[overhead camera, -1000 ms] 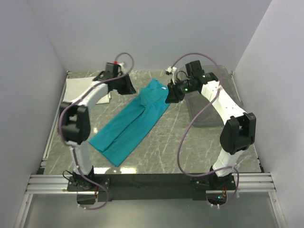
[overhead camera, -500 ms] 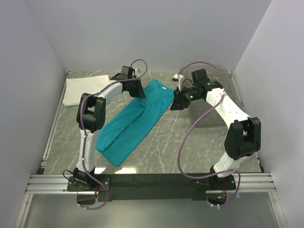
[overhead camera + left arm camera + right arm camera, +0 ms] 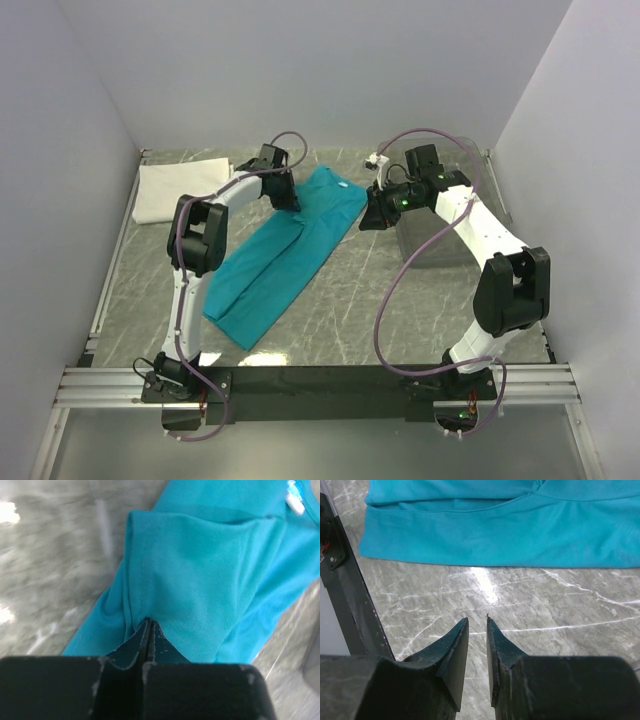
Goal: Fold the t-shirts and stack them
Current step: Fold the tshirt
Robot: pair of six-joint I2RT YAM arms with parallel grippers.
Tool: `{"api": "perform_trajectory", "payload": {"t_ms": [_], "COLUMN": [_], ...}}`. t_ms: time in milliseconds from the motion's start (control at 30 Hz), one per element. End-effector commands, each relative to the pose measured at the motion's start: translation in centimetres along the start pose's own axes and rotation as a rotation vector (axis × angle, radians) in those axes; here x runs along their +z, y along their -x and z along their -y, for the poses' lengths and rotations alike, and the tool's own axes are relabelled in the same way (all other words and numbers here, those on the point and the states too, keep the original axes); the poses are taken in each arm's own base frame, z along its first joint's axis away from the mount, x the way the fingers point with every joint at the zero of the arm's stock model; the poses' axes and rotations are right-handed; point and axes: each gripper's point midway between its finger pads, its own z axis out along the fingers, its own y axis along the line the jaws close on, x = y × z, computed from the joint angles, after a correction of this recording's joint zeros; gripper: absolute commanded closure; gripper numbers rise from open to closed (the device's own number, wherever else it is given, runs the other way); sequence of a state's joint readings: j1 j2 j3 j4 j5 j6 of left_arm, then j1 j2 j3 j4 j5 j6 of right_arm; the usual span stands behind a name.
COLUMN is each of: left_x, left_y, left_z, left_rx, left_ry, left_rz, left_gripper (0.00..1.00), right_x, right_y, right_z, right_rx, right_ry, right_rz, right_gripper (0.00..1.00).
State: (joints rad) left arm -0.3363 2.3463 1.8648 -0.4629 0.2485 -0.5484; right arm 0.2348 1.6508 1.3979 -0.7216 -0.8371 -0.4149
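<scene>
From above, the teal t-shirt (image 3: pixel 285 255) lies folded into a long strip on the table (image 3: pixel 400 310), running on a slant from the near-left part toward the middle of the far edge, collar end farthest away with its neck label (image 3: pixel 345 185) showing. The white t-shirt (image 3: pixel 175 188) lies folded flat in the far-left corner, well apart from the teal one. The left arm (image 3: pixel 195 235) rises from its base at the near edge, bends sharply at the elbow, and stretches its forearm toward the far middle, bringing the left gripper (image 3: pixel 287 195) down onto the left side of the shirt's collar end. The right arm (image 3: pixel 510 285) arches up over the clear bin (image 3: pixel 440 245) by the right edge and turns its wrist leftward, so the right gripper (image 3: pixel 372 212) hovers high just beside the shirt's right edge.

The left wrist view shows the left gripper (image 3: pixel 148 629) with its jaws pressed together on a pinch of the teal t-shirt (image 3: pixel 210 575); the cloth puckers into ridges that meet at the tips.

In the right wrist view, the right gripper (image 3: pixel 477 621) hangs over bare table (image 3: pixel 545 605) with its jaws a narrow gap apart and nothing between them; the edge of the teal t-shirt (image 3: pixel 495 535) lies beyond the tips, not touching.
</scene>
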Motion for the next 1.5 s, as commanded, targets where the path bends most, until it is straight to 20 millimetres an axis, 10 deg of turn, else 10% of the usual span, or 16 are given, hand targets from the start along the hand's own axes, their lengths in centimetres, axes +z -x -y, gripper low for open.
{"api": "perform_trajectory", "payload": {"t_ms": [0, 333, 600, 833, 1000, 1233, 1467], "left_x": [-0.7, -3.0, -2.5, -13.6, -22.9, -38.2, -41.2], "left_y": [-1.0, -1.4, 4.0, 10.1, 10.7, 5.7, 0.0], "left_z": [-5.5, -12.3, -6.4, -1.7, -4.4, -7.3, -7.6], "left_rx": [-0.132, -0.507, -0.443, -0.279, -0.185, -0.137, -0.187], "left_ry": [0.256, 0.433, 0.171, -0.004, 0.144, 0.258, 0.239], "left_rz": [0.006, 0.032, 0.044, 0.298, 0.478, 0.802, 0.826], "left_gripper": [0.99, 1.0, 0.99, 0.54, 0.46, 0.28, 0.27], "right_x": [-1.3, -1.2, 4.9, 12.0, 17.3, 23.4, 25.6], "right_y": [1.6, 1.0, -2.5, -4.7, -4.7, -4.4, -7.1], "right_z": [-0.7, -0.3, -4.8, -10.3, -12.7, -14.6, -14.2], "right_rx": [-0.048, -0.048, -0.263, -0.375, -0.357, -0.223, -0.186], "right_ry": [-0.012, -0.031, 0.11, 0.232, 0.166, 0.092, 0.053], "right_rz": [0.064, 0.051, -0.176, -0.328, -0.348, -0.328, -0.418], "right_gripper": [0.72, 0.72, 0.69, 0.68, 0.71, 0.86, 0.88]}}
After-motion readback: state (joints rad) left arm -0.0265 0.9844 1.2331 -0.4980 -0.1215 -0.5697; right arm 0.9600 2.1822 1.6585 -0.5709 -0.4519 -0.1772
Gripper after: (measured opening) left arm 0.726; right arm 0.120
